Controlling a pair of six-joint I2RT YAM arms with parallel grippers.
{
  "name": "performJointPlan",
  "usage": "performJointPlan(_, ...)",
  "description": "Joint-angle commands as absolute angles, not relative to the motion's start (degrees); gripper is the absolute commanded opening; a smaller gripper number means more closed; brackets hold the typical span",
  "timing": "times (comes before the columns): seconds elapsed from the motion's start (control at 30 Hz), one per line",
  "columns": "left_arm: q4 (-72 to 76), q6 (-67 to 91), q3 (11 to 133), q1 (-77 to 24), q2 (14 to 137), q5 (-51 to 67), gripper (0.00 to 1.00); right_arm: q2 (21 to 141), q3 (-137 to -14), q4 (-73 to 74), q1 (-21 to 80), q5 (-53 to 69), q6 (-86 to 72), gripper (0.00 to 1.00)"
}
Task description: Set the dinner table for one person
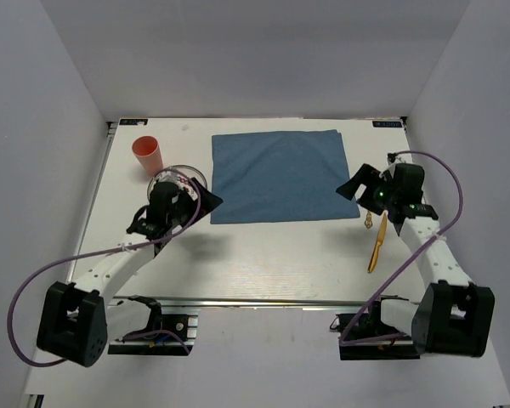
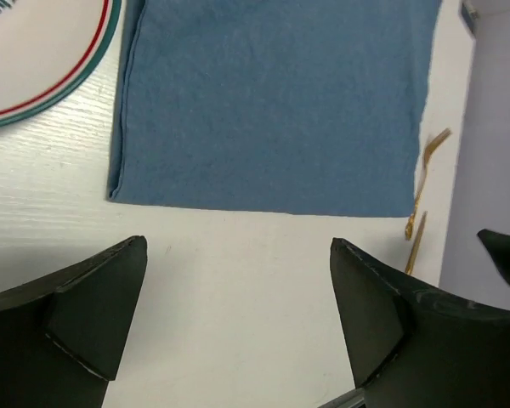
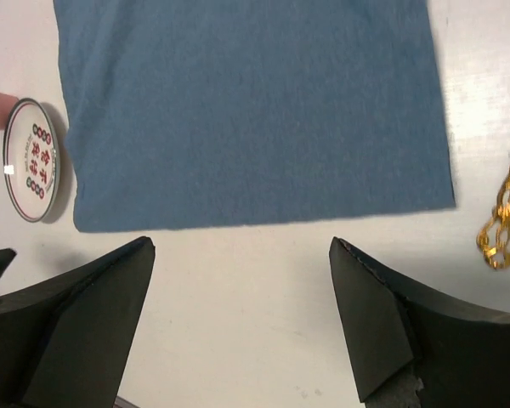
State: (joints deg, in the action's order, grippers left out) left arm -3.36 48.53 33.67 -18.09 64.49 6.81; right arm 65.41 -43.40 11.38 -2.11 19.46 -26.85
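The white dinner table point(image 1: 263, 255) holds a blue cloth placemat point(image 1: 280, 174) at its middle back. A white plate with a red and green rim point(image 1: 177, 177) lies left of the placemat, partly hidden under my left arm. A salmon cup point(image 1: 148, 155) stands behind the plate. A gold fork point(image 1: 370, 222) and gold knife point(image 1: 376, 246) lie right of the placemat. My left gripper point(image 1: 206, 201) is open and empty over the placemat's near left corner. My right gripper point(image 1: 353, 185) is open and empty over its near right corner.
The left wrist view shows the plate point(image 2: 34, 51), the placemat point(image 2: 272, 102), the fork point(image 2: 427, 166) and the knife point(image 2: 416, 242). The right wrist view shows the placemat point(image 3: 246, 110), the plate point(image 3: 32, 160) and the fork point(image 3: 506, 221). White walls enclose the table.
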Motion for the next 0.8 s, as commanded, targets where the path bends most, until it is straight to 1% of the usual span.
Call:
performJointPlan(0.0, -9.5, 45.5, 44.5, -18.3, 70.4, 3.1, 0.98, 71.4, -49.3, 8.0, -0.4, 18.2, -26.7, 0.89)
performJointPlan(0.03, -11.6, 45.0, 47.6, -18.3, 73.3, 3.3, 0.98, 73.6, -50.7, 8.2, -0.1, 18.8, -26.7, 0.89)
performJointPlan(0.07, -13.3, 44.3, 50.7, -18.3, 75.9, 3.8, 0.98, 78.1, -54.6, 9.0, -0.2, 18.8, -26.4, 0.89)
performJointPlan(0.1, -16.3, 43.9, 56.3, -18.3, 78.7, 4.7, 0.98, 80.2, -56.7, 11.5, 2.3, 18.5, -26.0, 0.89)
performJointPlan(0.13, -18.3, 43.5, 59.1, -18.3, 83.6, 5.1, 0.98, 84.1, -58.9, 13.2, 3.3, 16.8, -25.5, 0.89)
performJointPlan(0.2, -25.3, 43.4, 66.7, -18.3, 88.7, 2.7, 0.98, 85.6, -63.1, 16.7, 4.7, 13.8, -25.2, 0.89)
performJointPlan(0.3, -33.5, 47.0, 69.9, -18.8, 89.6, -4.9, 0.98, 82.9, -60.7, 14.6, 6.8, 11.4, -25.8, 0.89)
performJointPlan(0.47, -39.4, 55.0, 65.6, -17.1, 83.2, -11.3, 0.98, 78.5, -56.7, 13.0, 9.4, 14.1, -26.3, 0.89)
performJointPlan(0.5, -41.1, 56.2, 65.2, -17.1, 82.5, -13.1, 0.98, 77.4, -54.2, 12.2, 9.9, 16.6, -26.6, 0.89)
performJointPlan(0.53, -43.2, 57.8, 64.9, -17.1, 81.3, -17.2, 0.98, 74.1, -52.2, 8.7, 10.3, 19.0, -27.2, 0.89)
performJointPlan(0.57, -46.3, 61.1, 64.3, -17.1, 80.7, -18.6, 0.98, 72.1, -49.5, 5.2, 10.2, 26.6, -30.0, 0.89)
performJointPlan(0.6, -46.6, 62.4, 63.4, -16.4, 80.2, -19.4, 0.98, 70.3, -44.2, 1.2, 10.3, 30.9, -32.3, 0.89)
performJointPlan(0.63, -45.0, 63.6, 60.8, -15.4, 78.6, -19.1, 0.98, 66.7, -42.0, -7.5, 10.2, 36.6, -37.1, 0.89)
performJointPlan(0.7, -43.5, 65.1, 57.8, -14.6, 76.7, -18.4, 0.98, 62.3, -38.7, -11.8, 11.1, 39.3, -40.0, 0.89)
performJointPlan(0.77, -40.8, 68.2, 53.1, -13.9, 72.6, -18.5, 0.98, 59.5, -38.5, -11.3, 12.2, 39.0, -40.5, 0.89)
